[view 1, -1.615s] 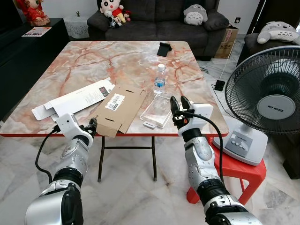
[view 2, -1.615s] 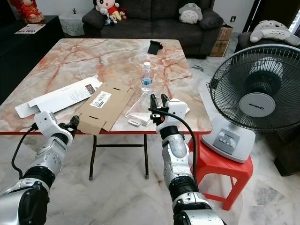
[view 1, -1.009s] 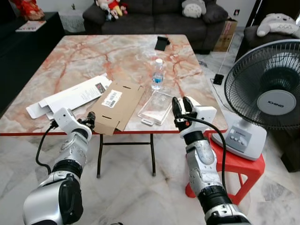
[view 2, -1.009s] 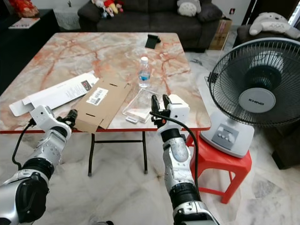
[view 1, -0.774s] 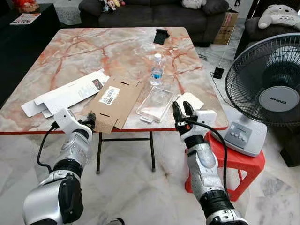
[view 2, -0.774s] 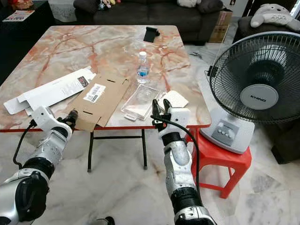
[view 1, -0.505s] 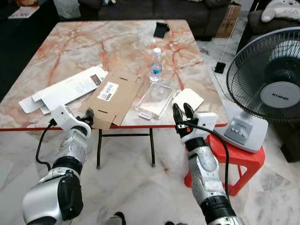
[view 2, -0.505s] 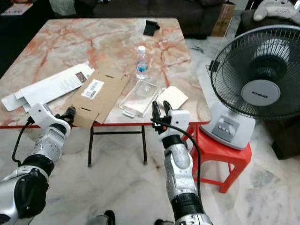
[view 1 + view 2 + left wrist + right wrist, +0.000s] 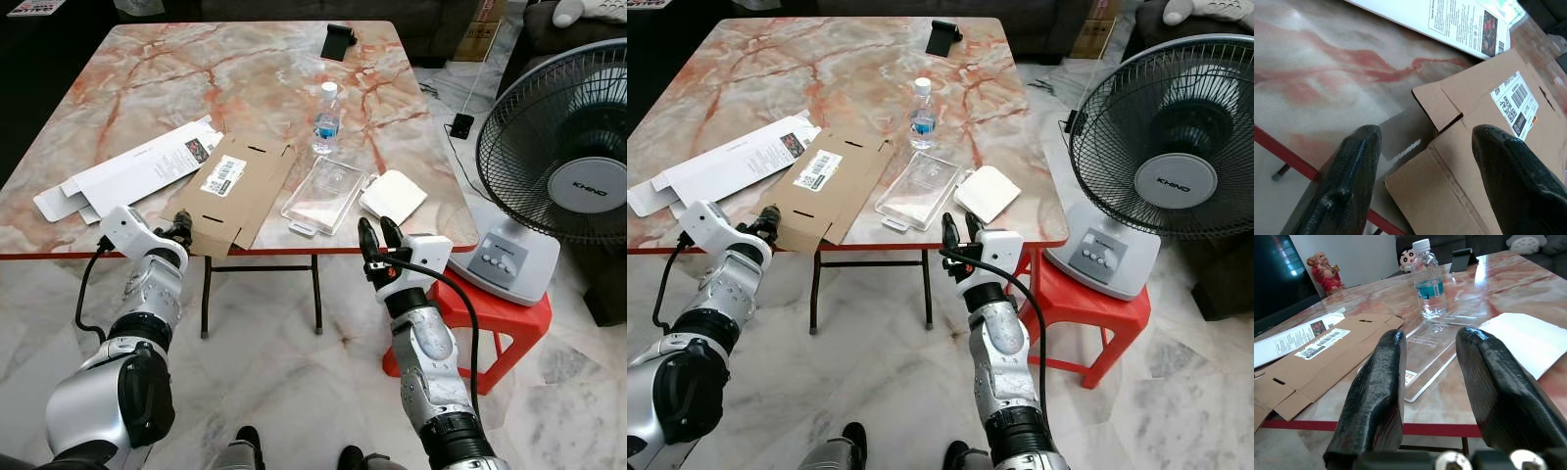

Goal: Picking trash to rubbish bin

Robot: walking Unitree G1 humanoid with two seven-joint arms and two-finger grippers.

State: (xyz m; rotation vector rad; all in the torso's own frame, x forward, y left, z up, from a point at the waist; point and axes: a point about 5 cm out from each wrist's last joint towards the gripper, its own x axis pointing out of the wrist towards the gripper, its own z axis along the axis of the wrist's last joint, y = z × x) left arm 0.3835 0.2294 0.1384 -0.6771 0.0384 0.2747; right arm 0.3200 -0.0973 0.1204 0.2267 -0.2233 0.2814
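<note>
Both sets of fingers are spread and empty at the near bench (image 9: 118,88) edge. The trash sits mid-frame: flat cardboard (image 9: 235,191), white box (image 9: 132,176), plastic tray (image 9: 326,194), bottle (image 9: 327,118). Left gripper (image 9: 182,231) could shove the overhanging cardboard off; the tray looks slippery for the right gripper (image 9: 375,241).

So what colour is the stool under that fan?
The stool is bright red plastic, with the white-based fan standing on it. It shows best in the left eye view.

Your far marble counter (image 9: 147,78) holds a black phone stand; the flattened brown cardboard box (image 9: 235,188) and clear plastic tray (image 9: 326,193) crowd the near edge.
</note>
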